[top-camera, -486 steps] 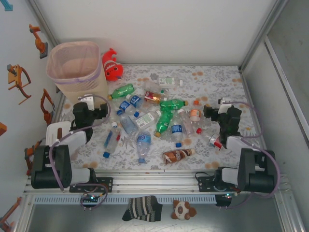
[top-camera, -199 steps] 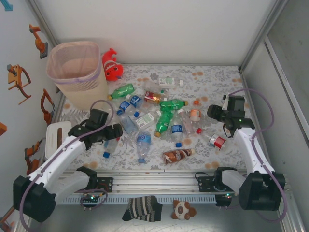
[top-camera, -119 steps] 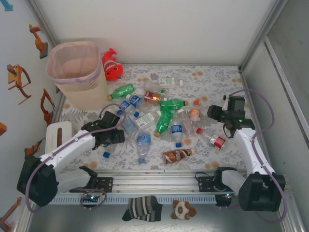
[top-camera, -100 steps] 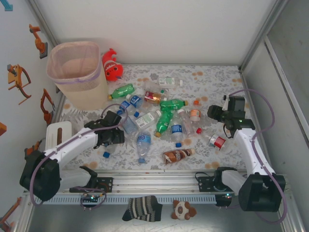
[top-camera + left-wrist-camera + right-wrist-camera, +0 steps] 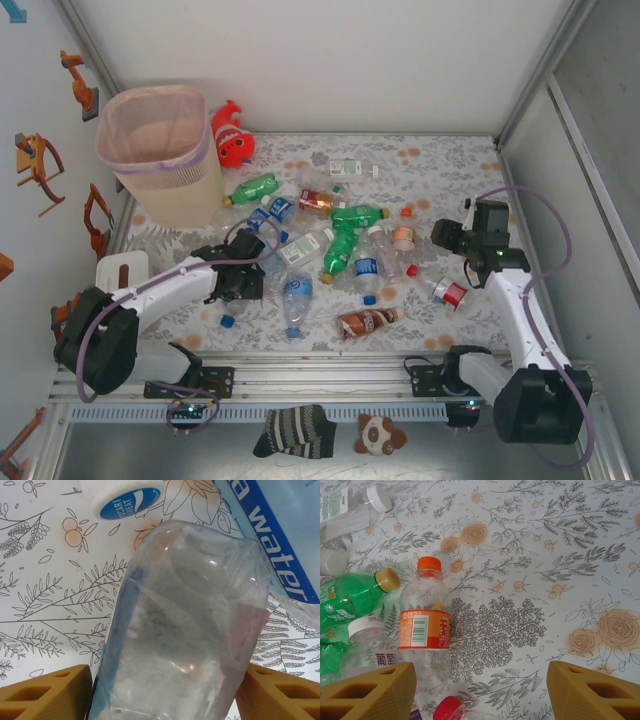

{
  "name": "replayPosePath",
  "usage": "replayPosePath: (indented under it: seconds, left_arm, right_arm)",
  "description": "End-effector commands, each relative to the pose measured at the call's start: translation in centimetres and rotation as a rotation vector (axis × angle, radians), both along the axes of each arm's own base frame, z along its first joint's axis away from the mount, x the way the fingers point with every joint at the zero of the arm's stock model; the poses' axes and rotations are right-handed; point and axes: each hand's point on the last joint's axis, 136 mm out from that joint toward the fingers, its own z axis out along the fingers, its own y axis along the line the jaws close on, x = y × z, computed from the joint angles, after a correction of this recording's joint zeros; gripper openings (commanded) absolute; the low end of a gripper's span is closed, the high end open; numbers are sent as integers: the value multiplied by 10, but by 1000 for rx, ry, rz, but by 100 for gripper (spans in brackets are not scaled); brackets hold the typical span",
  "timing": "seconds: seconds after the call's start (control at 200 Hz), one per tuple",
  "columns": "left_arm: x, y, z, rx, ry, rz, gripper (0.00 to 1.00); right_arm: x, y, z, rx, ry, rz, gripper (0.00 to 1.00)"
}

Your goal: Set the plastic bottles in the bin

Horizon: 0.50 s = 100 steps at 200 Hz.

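Plastic bottles (image 5: 345, 250) litter the table (image 5: 470, 170) seen from above, pink bin (image 5: 175, 185) at ten o'clock; in the left wrist view the left gripper (image 5: 165, 690) flanks a clear crushed bottle (image 5: 185, 620), clamped or not unclear; in the right wrist view the right gripper (image 5: 480, 685) gapes empty, orange-labelled bottle (image 5: 424, 630) at nine o'clock.

Between the left gripper's (image 5: 165, 680) fingers (image 5: 45, 695) we find a bottle (image 5: 185, 615), touching both and running ahead over the table (image 5: 45, 590). Ahead-left of it lies a cap (image 5: 122, 497); ahead-right, a second bottle (image 5: 275, 535). The bin (image 5: 150, 170) stands well off to this gripper's left, the toy (image 5: 232, 135) just beside the bin. Ahead of the right gripper (image 5: 480, 680), just inside its left finger (image 5: 367, 690), we see a third bottle (image 5: 424, 630), neck pointing away. More bottles (image 5: 345, 597) lie left of that one. The pile (image 5: 330, 240) spreads across the table between the two grippers.
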Motion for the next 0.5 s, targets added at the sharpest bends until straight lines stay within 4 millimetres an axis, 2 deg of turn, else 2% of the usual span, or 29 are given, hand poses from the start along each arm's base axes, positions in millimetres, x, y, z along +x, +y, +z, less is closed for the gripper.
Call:
replayPosePath:
  seconds: [0.0, 0.255, 0.381, 0.496]
  left_arm:
    - [5, -1, 7, 14, -26, 2, 70]
    - [6, -6, 8, 17, -24, -13, 64]
    - [5, -9, 7, 21, -18, -23, 57]
    - [6, -9, 7, 20, -24, -19, 56]
  right_arm:
    - [-3, 1, 13, 10, -23, -12, 68]
    - [-2, 1, 17, 12, -29, -13, 68]
    - [-2, 1, 17, 14, -31, -14, 68]
    - [-1, 2, 19, 17, -35, -14, 67]
